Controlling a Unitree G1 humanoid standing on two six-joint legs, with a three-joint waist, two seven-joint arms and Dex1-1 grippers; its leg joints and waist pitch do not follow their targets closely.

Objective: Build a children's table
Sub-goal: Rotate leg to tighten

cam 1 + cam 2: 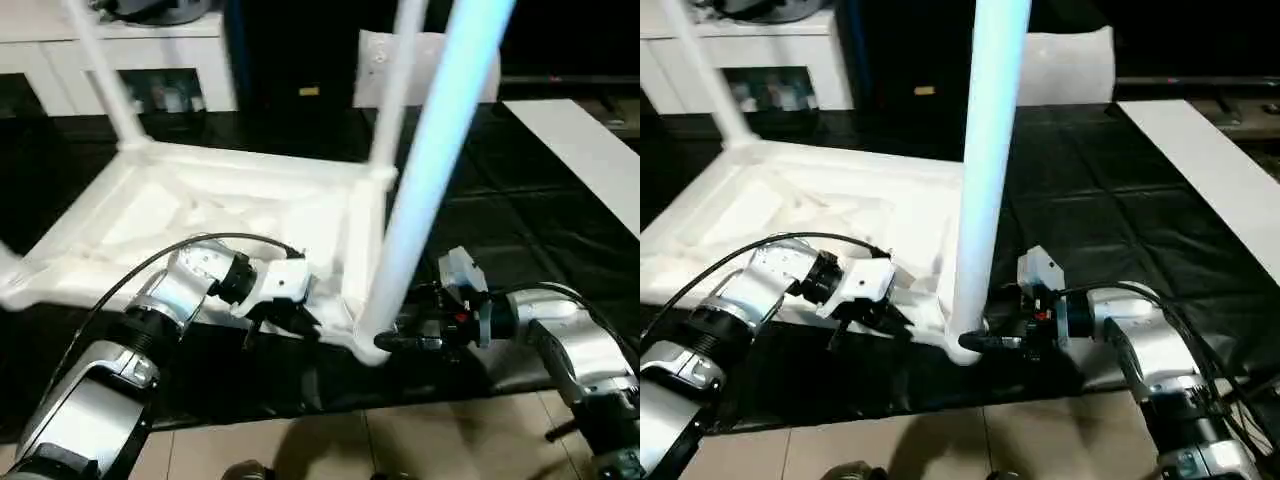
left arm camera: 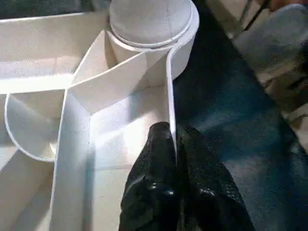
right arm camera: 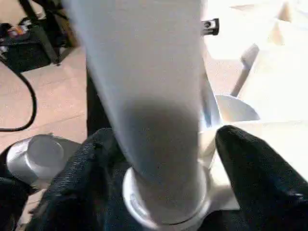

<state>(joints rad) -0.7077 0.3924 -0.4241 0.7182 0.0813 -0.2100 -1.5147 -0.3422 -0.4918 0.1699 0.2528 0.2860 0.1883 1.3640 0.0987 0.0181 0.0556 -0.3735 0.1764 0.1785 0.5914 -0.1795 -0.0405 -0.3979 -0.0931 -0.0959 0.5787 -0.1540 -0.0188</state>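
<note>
The white tabletop (image 1: 200, 210) lies upside down on a black mat, ribbed underside up. Three white legs stand in its corner sockets: far left (image 1: 105, 75), far right (image 1: 395, 90) and near right (image 1: 430, 170). My left gripper (image 1: 300, 322) is at the near edge, shut on the tabletop's thin rim wall (image 2: 171, 96), just beside the near-right socket (image 2: 149, 21). My right gripper (image 1: 385, 340) is at the foot of the near-right leg (image 3: 149, 96). Its two black fingers (image 3: 250, 168) stand on either side of the leg just above the socket, with a small gap showing on one side.
The black mat (image 1: 500, 200) covers a work table under the tabletop; tan tiles (image 1: 400, 440) begin just in front of it. A white cabinet (image 1: 120, 45) stands at the back left, a white flat bag (image 1: 440, 65) behind the tabletop, and a long white board (image 1: 590, 150) lies at the right.
</note>
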